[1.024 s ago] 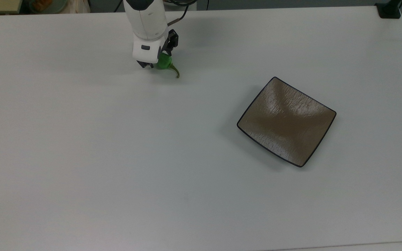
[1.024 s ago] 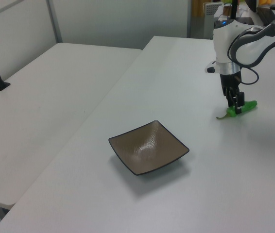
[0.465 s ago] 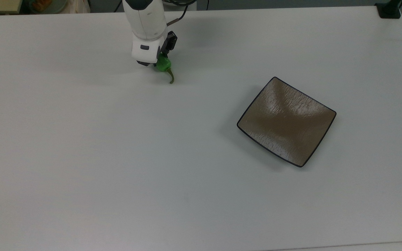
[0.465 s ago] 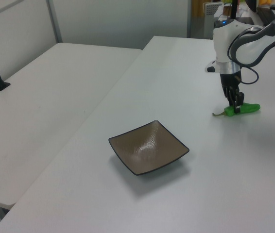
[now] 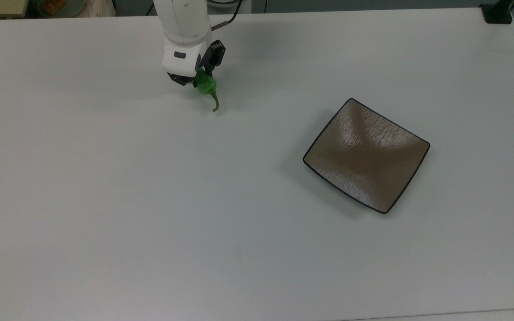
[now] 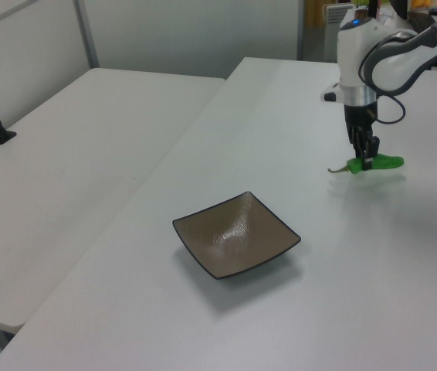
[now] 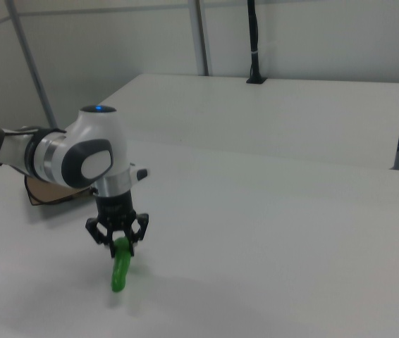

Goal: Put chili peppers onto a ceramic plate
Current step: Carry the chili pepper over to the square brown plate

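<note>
Top view: the gripper [image 5: 200, 78] sits at the far side of the white table [image 5: 150, 200], in the top view's upper left, with its fingers closed on the chili pepper [image 5: 206, 85]; the pepper's green body shows just below the fingers and its thin curved stem [image 5: 215, 101] points toward the near edge. The ceramic plate [image 5: 366, 155] lies well apart, toward the top view's right and nearer the camera, turned corner-on and bare. Left view: the gripper [image 6: 363, 158] hangs vertically at the left view's upper right, clamping the chili pepper [image 6: 371, 164] near its stem end; the pepper lies roughly level, stem toward the left view's left, and appears to be clear of the table, with a faint shadow beneath it. The ceramic plate [image 6: 236, 234] stands near the middle of the left view, closer to the camera than the pepper. Right view: the gripper [image 7: 120, 237] is in the near left area of the right view, and the chili pepper [image 7: 120, 263] extends from between the fingers toward the camera; a corner of the ceramic plate [image 7: 44, 191] shows behind the arm. Step in hand, as judged: pickup is done and the lift is under way; transport has not begun. The next move calls for carrying the pepper across the table to a position above the plate centre, lowering it close to the surface, then releasing the grip; because the hold is off-centre, the pepper may swing or slip in transit
</note>
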### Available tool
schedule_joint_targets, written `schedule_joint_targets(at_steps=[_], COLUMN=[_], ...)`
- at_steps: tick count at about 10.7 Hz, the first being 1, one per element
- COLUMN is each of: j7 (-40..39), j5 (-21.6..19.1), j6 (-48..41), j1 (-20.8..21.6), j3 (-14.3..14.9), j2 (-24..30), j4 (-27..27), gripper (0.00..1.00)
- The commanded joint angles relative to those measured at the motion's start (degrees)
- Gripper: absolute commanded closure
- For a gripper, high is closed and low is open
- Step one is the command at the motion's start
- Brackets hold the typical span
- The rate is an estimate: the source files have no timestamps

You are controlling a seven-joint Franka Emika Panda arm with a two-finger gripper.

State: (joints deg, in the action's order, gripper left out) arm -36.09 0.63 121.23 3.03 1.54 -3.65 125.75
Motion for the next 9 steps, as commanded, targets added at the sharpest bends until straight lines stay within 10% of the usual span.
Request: schedule_joint_targets(at_steps=[1, 9], j7=[4.7, 26.6], j5=[-4.6, -18.4], j6=[-2.9, -4.3], j1=[0.5, 3.4], j3=[-0.3, -9.3], j2=[1.2, -3.6], j4=[-6.8, -24.4], gripper=[0.82, 0.81])
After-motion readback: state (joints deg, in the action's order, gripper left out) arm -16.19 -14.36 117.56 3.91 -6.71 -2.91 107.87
